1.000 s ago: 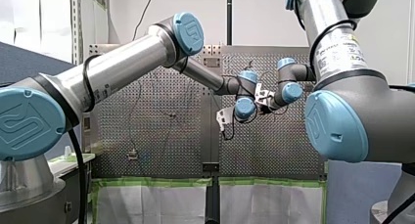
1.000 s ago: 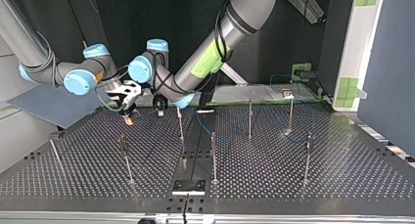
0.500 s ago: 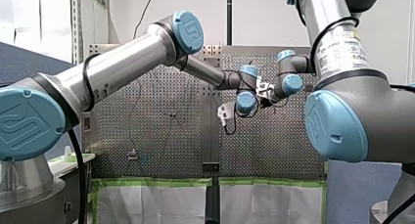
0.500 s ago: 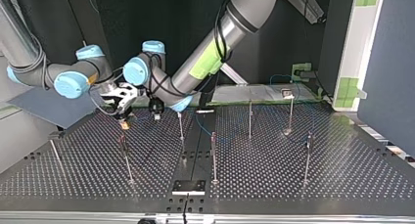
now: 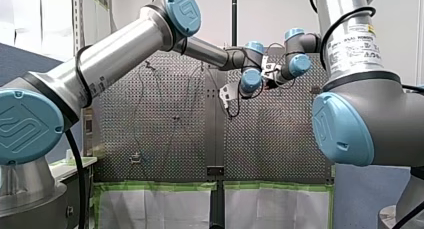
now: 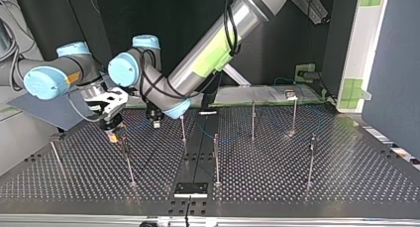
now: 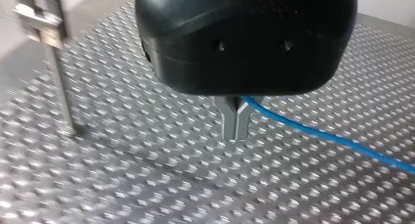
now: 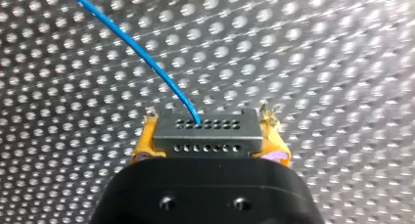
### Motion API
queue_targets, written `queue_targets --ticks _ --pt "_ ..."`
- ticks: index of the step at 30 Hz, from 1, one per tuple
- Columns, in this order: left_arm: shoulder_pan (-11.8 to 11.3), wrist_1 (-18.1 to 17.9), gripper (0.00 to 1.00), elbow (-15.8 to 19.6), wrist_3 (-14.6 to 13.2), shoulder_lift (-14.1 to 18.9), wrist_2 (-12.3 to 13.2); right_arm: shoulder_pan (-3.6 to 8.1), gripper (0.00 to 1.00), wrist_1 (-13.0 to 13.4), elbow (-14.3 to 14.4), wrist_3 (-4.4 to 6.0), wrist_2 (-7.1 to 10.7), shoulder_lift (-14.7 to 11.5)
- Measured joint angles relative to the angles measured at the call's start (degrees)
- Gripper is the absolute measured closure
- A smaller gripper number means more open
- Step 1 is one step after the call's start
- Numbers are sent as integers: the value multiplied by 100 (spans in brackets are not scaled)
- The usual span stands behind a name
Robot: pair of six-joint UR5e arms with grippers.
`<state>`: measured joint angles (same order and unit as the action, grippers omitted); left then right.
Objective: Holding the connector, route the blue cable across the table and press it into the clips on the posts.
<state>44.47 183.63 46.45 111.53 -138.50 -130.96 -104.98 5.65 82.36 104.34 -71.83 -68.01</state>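
While my right gripper (image 8: 210, 142) squeezes the connector (image 8: 205, 128) between its yellow pads (image 8: 145, 138), the blue cable (image 8: 129, 45) runs out of the connector and away ahead of it. My left gripper (image 7: 236, 130) is pinched shut on the same cable, which comes out from between its metal fingers (image 7: 229, 120) and lies low over the desk (image 7: 122, 175).

In the top view the connector hangs near the desk's ten o'clock corner. The nearest post (image 6: 127, 160) stands just beside it, at about five o'clock. I think the job now is to bring the cable to the clip (image 6: 123, 140) on top of that post. To do it well, both grippers should hold the cable tight and straight, line it up with the clip, then push it in slowly.

The two wrists are very close together, so they could bump. The desk's edge (image 6: 29, 160) is near at nine o'clock, with another thin post (image 6: 55, 150) by it. Toward three o'clock more posts (image 6: 216, 157) stand in the way. The most open room looks to be toward six o'clock
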Motion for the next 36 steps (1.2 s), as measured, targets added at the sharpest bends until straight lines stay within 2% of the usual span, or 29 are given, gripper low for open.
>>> queue_targets --ticks 9,17,24,29,36 --pt "63 33 100 2 -20 331 -71 20 100 -163 -26 46 13 -299" --pt "66 32 100 -3 -46 464 -72 62 100 -281 -108 69 58 -427" --pt "43 10 100 -132 -145 502 -54 106 100 -440 -304 71 197 -532" --pt "-5 -36 100 -311 -203 503 -27 136 100 -462 -343 77 338 -541" --pt "-90 -220 100 -371 -267 504 16 143 100 -480 -468 87 500 -543"
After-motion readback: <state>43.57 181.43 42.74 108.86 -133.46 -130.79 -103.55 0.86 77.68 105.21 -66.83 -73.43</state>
